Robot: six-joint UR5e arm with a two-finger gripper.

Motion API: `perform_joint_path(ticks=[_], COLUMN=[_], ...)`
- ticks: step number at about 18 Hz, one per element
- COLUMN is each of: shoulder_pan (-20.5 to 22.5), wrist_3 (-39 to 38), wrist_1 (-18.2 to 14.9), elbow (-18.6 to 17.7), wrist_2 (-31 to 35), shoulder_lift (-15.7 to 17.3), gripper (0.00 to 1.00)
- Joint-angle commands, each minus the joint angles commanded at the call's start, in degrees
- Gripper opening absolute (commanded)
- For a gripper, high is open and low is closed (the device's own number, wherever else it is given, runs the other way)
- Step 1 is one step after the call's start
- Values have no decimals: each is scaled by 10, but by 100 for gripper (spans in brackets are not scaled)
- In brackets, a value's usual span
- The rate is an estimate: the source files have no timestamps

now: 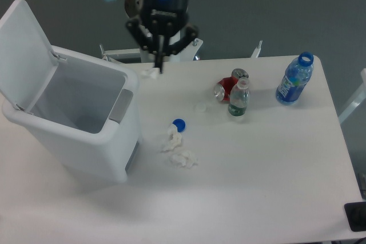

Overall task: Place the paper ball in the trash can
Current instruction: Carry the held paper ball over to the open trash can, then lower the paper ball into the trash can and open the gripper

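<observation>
Nearest the camera, the white table (257,187) shows a broad bare stretch, with a dark object (355,216) cut off at its right front corner. Further in, two flat paper wads (178,151) lie touching each other near the table's middle, and a blue bottle cap (179,124) sits just behind them. At the left stands the trash can (74,135), its flip lid (23,50) raised and tilted back, its interior visible, a grey tab (120,106) on its right rim. Right of centre, a small clear bottle (239,99) stands upright just in front of a crushed red can (227,88) lying on its side. A blue water bottle (295,79) with its cap on stands near the right edge, well apart from those. At the far edge, the paper ball (151,73) sits just beyond the trash can's back right corner. The gripper (160,64) points down directly beside it, fingers drawn close together at their tips; whether they hold the ball cannot be told. Beyond the table lies dark grey floor (274,10), with white frame parts (114,54) behind the arm.
</observation>
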Motion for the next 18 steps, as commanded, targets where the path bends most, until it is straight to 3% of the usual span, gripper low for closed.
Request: perform_joint_path(ticks=[6, 14, 16, 17, 18], shoulder_pan=[-48, -76, -83, -84, -84], wrist_3=[-1, -1, 1, 4, 4], wrist_1=[1, 1, 1, 3, 4], elbow=[0, -2, -2, -2, -2], wrist_2=[-6, -23, -23, -23, -23], shoulder_lift=[-6, -32, -37, -39, -40], gripper=[0, 2, 20, 47, 57])
